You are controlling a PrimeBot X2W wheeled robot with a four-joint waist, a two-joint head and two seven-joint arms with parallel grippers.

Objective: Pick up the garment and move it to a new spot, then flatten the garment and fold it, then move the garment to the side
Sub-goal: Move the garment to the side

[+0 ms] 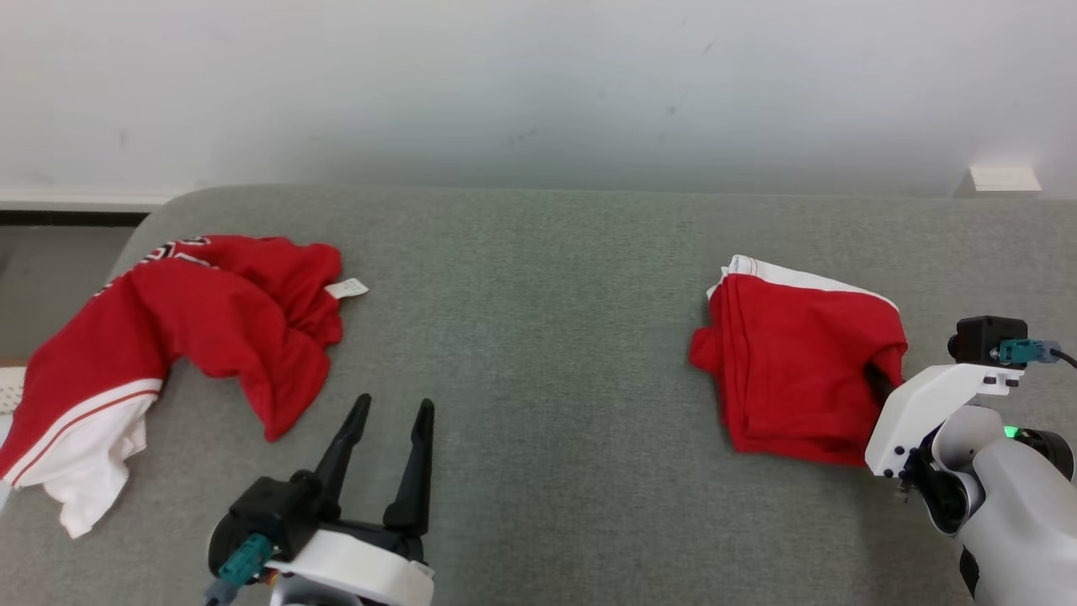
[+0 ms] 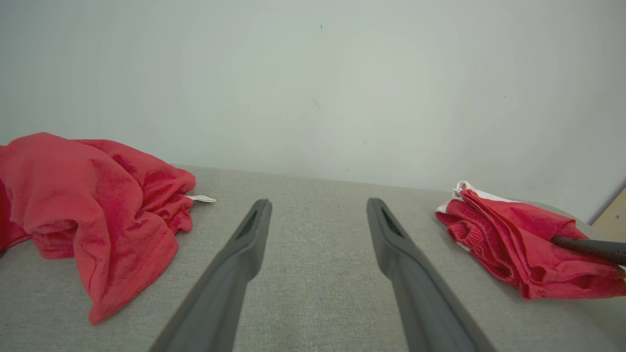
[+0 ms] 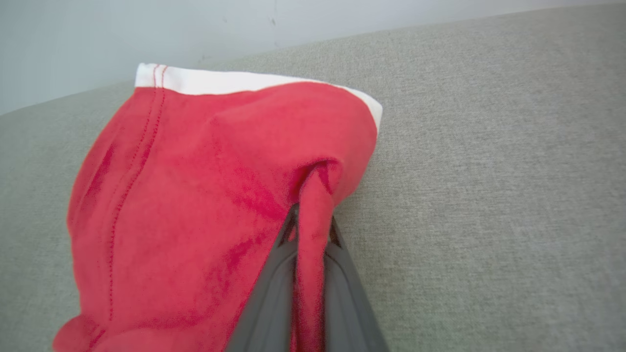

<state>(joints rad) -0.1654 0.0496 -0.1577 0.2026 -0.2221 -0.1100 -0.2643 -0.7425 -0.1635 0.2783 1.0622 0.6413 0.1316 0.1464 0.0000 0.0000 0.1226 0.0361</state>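
Head view: a red folded garment (image 1: 795, 370) of soft knit with a white band along its far edge lies as a thick, roughly square bundle on a grey woven cushion (image 1: 538, 278). Well to the left of the folded garment, a crumpled red-and-white garment (image 1: 193, 337) sprawls in loose ridges, a small white label (image 1: 347, 289) sticking out of it. The left gripper (image 1: 395, 401) hovers between the two, nearer the crumpled one, its dark tapered fingers spread apart and holding nothing. The right gripper (image 1: 877, 380) is buried in the near right corner of the folded garment.

Left wrist view: the left gripper (image 2: 319, 202) has its fingers wide apart over bare cushion (image 2: 313, 274), left of the folded garment (image 2: 518, 249). A dark finger (image 2: 587, 247) of the right gripper lies on the folded garment's right end. A plain pale wall (image 2: 313, 73) rises behind.

Right wrist view: the right gripper (image 3: 313, 220) is clamped on a pinched ridge of the folded garment (image 3: 195, 195), red cloth squeezed between its grey fingers; stitching lines run down the left side.
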